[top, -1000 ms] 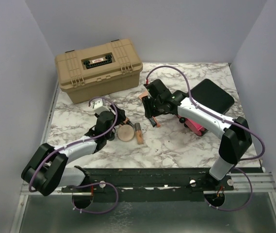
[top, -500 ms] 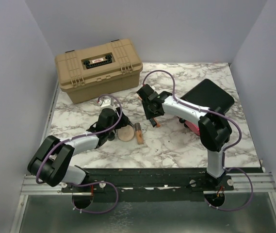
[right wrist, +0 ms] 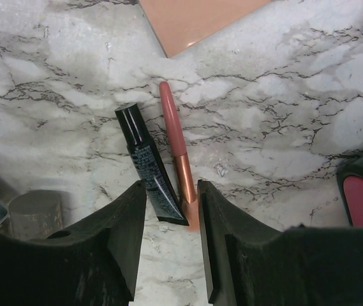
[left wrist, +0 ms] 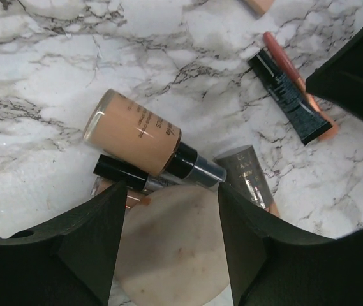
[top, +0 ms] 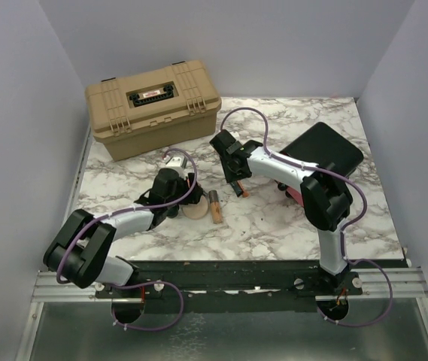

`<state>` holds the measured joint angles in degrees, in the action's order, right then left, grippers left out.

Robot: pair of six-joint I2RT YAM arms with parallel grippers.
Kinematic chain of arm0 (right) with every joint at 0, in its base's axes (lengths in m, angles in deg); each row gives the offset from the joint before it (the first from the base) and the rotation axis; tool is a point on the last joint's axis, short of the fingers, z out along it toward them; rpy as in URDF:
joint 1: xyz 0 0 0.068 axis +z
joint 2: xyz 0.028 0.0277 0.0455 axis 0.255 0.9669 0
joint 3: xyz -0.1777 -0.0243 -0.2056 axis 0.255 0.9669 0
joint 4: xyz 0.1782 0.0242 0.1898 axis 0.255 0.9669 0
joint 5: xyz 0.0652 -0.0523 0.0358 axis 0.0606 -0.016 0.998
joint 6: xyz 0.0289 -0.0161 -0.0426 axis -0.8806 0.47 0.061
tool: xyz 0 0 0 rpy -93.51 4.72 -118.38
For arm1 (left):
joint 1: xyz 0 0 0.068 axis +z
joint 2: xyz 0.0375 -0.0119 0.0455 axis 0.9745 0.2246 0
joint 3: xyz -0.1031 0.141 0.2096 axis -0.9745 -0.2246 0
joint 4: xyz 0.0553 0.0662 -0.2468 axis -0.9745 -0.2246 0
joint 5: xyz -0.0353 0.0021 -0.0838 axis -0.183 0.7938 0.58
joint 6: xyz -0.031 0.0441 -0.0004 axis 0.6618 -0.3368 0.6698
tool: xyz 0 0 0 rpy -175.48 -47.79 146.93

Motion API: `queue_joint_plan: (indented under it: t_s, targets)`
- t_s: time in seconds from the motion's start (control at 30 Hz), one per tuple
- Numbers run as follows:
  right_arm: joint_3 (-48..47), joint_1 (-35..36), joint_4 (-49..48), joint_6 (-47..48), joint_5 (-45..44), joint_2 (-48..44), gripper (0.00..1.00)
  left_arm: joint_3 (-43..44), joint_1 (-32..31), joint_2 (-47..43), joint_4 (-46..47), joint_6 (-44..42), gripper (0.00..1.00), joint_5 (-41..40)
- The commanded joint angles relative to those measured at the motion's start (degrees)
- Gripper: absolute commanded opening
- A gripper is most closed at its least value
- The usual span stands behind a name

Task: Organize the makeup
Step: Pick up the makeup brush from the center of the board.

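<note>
Marble tabletop (top: 274, 226), both arms swung inward: left gripper (left wrist: 171, 197) jaws apart astride the round peach compact (left wrist: 168, 248), right gripper (right wrist: 171, 186) jaws apart over the slim black tube (right wrist: 146, 166) at two o'clock. Pickups look imminent.

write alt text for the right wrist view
The right gripper, jaws open, hangs over a marble table with a black tube and a slim pink tube lying side by side, their near ends between its fingers. The corner of a peach compact shows at the top.

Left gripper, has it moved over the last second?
Yes. In the top view the left gripper has shifted right along the front of the tan case, and now hangs over the round compact.
</note>
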<state>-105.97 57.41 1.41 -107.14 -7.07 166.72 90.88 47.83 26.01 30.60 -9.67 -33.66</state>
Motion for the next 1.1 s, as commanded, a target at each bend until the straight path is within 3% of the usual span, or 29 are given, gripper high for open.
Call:
queue_joint_plan:
  t_s: [0.0,0.23,0.5,0.77,1.07]
  targets:
    - [-0.82,-1.49,-1.4,-0.14,-1.83,1.42,0.43,0.99,0.45,1.99,-0.34,-2.03,0.61,3.62]
    - [-2.6,-3.04,-1.14,1.89,-2.09,3.04,0.43,1.82,0.54,2.19,-2.51,-5.81,0.59,9.34]
    - [-2.98,-3.64,-1.66,1.95,-1.24,3.63,0.43,2.28,0.61,0.0,-5.37,-7.28,0.52,9.12]
    - [-3.18,-3.65,-2.09,1.95,1.42,5.86,0.4,3.07,0.71,-2.51,-6.81,-6.67,0.58,4.65]
    - [2.37,-3.61,-6.48,1.9,5.44,4.21,0.35,-0.46,0.93,-10.07,-4.27,-2.88,0.64,-6.95]
